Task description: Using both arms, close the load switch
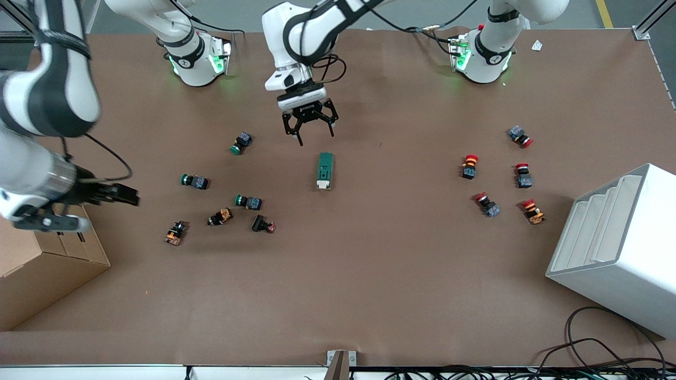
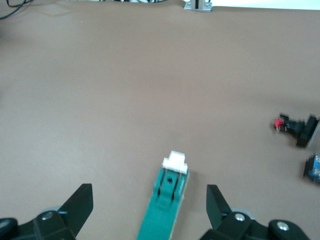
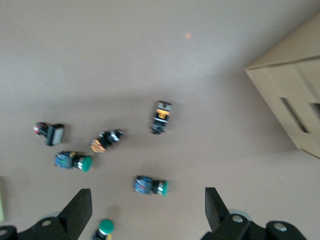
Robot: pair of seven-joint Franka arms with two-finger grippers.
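Note:
The load switch [image 1: 325, 170] is a dark green block lying flat at mid-table, its white lever tab [image 1: 322, 184] at the end nearer the front camera. My left gripper [image 1: 309, 126] hangs open and empty well above the table at the switch's end toward the bases. In the left wrist view the switch [image 2: 165, 212] lies between the spread fingers of the left gripper [image 2: 149, 189], apart from both. My right gripper [image 1: 128, 196] is open and empty in the air beside the cardboard box. In its wrist view the right gripper [image 3: 148, 192] is over green-capped push-buttons.
Several green-capped and orange push-buttons [image 1: 248, 201] lie scattered toward the right arm's end. Red-capped push-buttons [image 1: 469, 166] lie toward the left arm's end. A cardboard box [image 1: 47, 264] stands under the right arm. A white stepped rack [image 1: 618, 248] stands at the left arm's end.

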